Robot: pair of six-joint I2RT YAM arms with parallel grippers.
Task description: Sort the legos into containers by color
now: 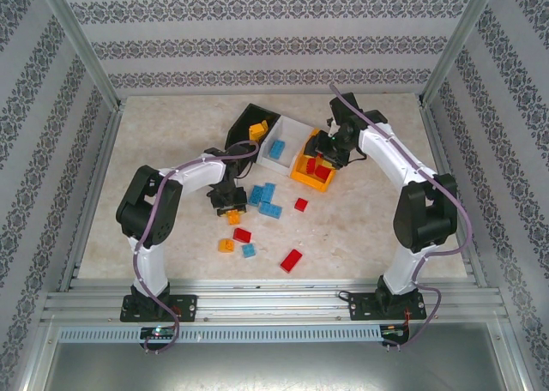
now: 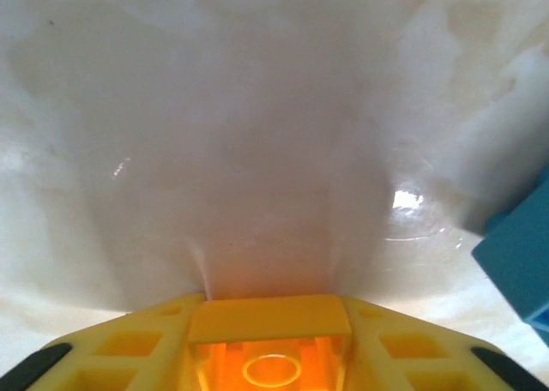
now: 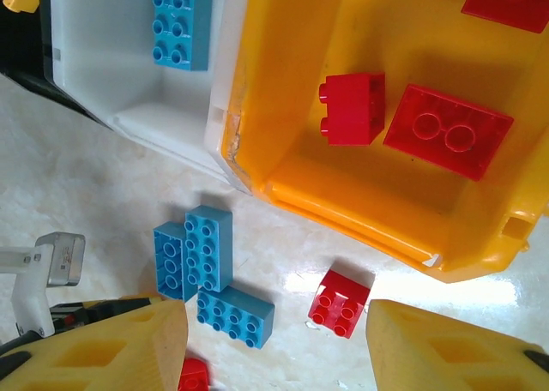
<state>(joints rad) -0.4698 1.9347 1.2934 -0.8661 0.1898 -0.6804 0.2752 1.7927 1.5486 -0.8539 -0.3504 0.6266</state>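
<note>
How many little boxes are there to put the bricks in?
3, in a row: a black plastic bin on the left, a white plastic bin in the middle, an orange plastic bin on the right. None looks hidden.

1. A pale beige marbled tabletop (image 1: 171, 142) is glossy, with glints of light on it in both wrist views.
2. Walls of white wallpaper with grey ornamental bands (image 1: 274, 39) close it in on three sides.
3. Two slanted aluminium posts (image 1: 81, 44) stand at the far corners.
4. Grooved aluminium rails (image 1: 274, 303) run along the near edge — below them a white slotted strip (image 1: 274, 333), then a dull grey metal sheet (image 1: 274, 365).
</note>
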